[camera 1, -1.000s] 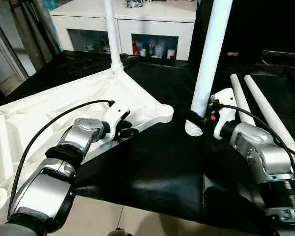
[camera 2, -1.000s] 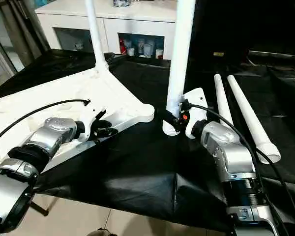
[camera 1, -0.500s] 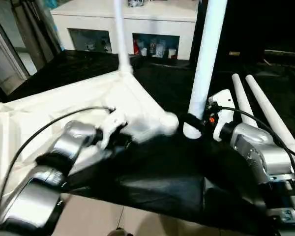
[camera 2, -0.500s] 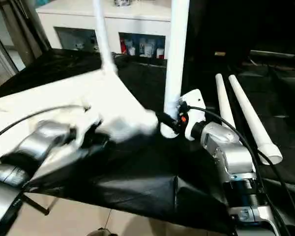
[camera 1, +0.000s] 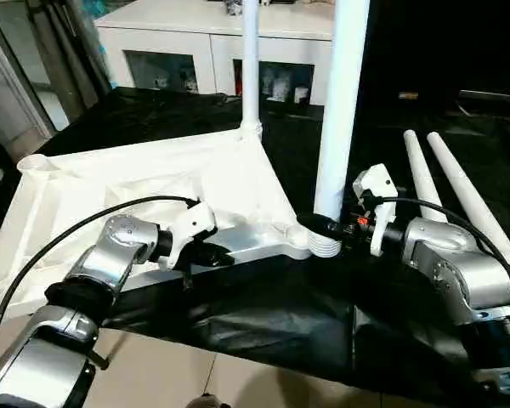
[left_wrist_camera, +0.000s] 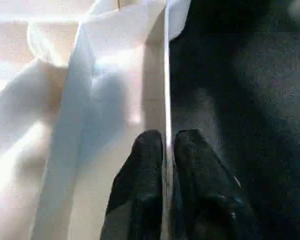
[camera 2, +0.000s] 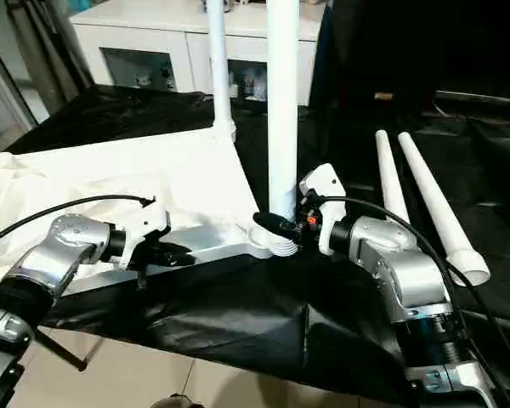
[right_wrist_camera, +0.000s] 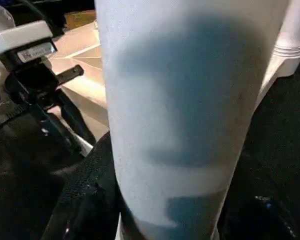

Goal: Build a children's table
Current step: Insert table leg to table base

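Since the earlier frame, the upturned tabletop (camera 1: 195, 183) had swung so its near corner socket came against the ribbed foot of the upright leg (camera 1: 340, 110) at centre frame. Nearest, at lower left, the left gripper (camera 1: 211, 255) was clenched on the tabletop's thin rim (left_wrist_camera: 166, 100), while at right centre the right gripper (camera 1: 325, 228) grasped that leg low down. Farther back, a fitted leg (camera 1: 251, 64) rose at top centre, two loose legs (camera 1: 446, 183) lay on the black cloth (camera 1: 263, 314) at right, and a white cabinet (camera 1: 212, 42) stood behind.
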`<state>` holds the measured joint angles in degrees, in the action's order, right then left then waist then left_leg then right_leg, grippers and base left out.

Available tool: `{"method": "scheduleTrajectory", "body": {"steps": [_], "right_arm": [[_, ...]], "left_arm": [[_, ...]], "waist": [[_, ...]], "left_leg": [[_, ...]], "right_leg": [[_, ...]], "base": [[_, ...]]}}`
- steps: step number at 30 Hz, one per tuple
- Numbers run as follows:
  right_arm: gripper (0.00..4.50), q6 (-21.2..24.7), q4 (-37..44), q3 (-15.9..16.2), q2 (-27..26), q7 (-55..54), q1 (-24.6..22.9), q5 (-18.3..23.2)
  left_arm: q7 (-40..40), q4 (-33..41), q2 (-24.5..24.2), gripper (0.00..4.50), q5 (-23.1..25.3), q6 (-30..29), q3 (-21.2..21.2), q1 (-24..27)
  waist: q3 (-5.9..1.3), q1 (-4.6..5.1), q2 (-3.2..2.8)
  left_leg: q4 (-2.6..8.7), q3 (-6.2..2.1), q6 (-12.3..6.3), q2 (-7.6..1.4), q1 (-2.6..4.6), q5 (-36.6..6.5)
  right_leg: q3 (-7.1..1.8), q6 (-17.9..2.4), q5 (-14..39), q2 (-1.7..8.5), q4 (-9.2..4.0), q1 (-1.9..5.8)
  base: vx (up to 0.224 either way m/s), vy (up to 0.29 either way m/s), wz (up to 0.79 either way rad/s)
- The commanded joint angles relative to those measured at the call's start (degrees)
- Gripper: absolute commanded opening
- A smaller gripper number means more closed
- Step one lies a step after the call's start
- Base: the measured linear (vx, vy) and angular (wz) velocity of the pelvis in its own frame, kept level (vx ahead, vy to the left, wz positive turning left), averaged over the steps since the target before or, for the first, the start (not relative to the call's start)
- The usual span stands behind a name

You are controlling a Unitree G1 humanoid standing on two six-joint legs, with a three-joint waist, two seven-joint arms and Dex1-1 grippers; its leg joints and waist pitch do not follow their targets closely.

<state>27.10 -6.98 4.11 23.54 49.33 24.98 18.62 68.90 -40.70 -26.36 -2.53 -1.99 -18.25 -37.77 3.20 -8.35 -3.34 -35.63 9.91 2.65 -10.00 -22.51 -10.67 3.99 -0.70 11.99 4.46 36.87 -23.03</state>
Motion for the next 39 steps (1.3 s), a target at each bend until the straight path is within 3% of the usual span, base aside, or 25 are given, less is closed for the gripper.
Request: {"method": "scheduleTrajectory", "body": {"steps": [1,5,9,10,15,23,31,39], "right_arm": [[1.93,0.44,0.53,-0.31,-0.25,0.58,0.92,1.14],[1.93,0.64,0.62,-0.61,-0.27,0.50,1.02,1.22],[1.93,0.69,1.00,-0.71,-0.25,0.13,0.87,1.16],[1.93,0.68,1.01,-0.71,-0.25,0.11,0.86,1.16],[1.93,0.69,1.28,-0.71,-0.35,-0.45,0.57,1.12],[1.93,0.70,1.41,-0.62,-0.65,-0.86,0.48,1.01],[1.93,0.39,0.74,-0.36,-0.87,-0.87,0.91,0.90],[1.93,-0.98,-2.93,-0.26,-3.29,-1.70,3.09,0.75]], "left_arm": [[0.14,1.38,-0.30,1.01,0.54,0.13,0.19,0.17],[0.17,1.96,0.36,1.04,0.63,-0.64,-0.09,-0.08],[-2.42,1.33,2.27,1.04,2.06,-1.47,-0.57,-1.13],[-2.51,1.28,2.38,1.04,2.11,-1.46,-0.60,-1.17],[-5.86,-0.01,4.00,1.04,3.57,-1.75,-0.93,-1.81],[-6.46,-0.23,5.58,1.04,2.56,-2.82,0.60,-2.08],[-5.08,0.68,4.34,0.30,1.93,-4.64,1.20,-1.02],[-4.60,2.54,3.99,0.00,1.45,-6.66,1.64,0.41]], "waist": [[-4.09,0.17,0.23],[-4.31,0.36,0.17],[-4.29,0.45,-0.13],[-4.26,0.41,0.05],[-4.24,0.43,-0.18],[-4.37,0.39,-0.06],[-4.22,0.38,0.27],[-4.21,0.70,0.19]], "left_leg": [[4.95,-1.46,0.07,-3.41,0.91,-10.77],[4.68,-1.27,-0.84,-3.28,0.94,-8.70],[4.63,-1.25,-0.77,-3.29,1.02,-9.44],[4.65,-1.26,-0.76,-3.30,1.07,-9.69],[4.68,-1.31,-0.47,-3.25,1.12,-10.43],[4.50,-1.35,-1.27,-3.21,0.91,-9.14],[4.69,-1.34,-1.15,-3.30,1.01,-9.77],[4.71,-1.31,-1.04,-3.27,1.00,-9.79]], "right_leg": [[-3.21,-11.70,9.11,4.96,-4.69,2.71],[-3.02,-12.89,4.05,4.70,-4.34,2.80],[-3.03,-13.30,3.81,4.72,-4.44,2.91],[-3.05,-13.24,4.43,4.78,-4.58,2.97],[-3.02,-12.73,5.58,4.64,-4.78,2.97],[-2.94,-13.48,3.02,4.67,-4.51,3.16],[-3.00,-13.16,5.30,4.75,-4.69,3.01],[-3.00,-13.40,6.30,4.78,-4.71,2.88]], "base": [[0.000,0.000,0.00],[0.000,0.000,0.00],[0.000,0.000,0.00],[0.000,0.000,0.00],[0.000,0.000,0.00],[0.000,0.000,0.00],[0.000,0.000,0.00],[0.000,0.000,0.00]]}}
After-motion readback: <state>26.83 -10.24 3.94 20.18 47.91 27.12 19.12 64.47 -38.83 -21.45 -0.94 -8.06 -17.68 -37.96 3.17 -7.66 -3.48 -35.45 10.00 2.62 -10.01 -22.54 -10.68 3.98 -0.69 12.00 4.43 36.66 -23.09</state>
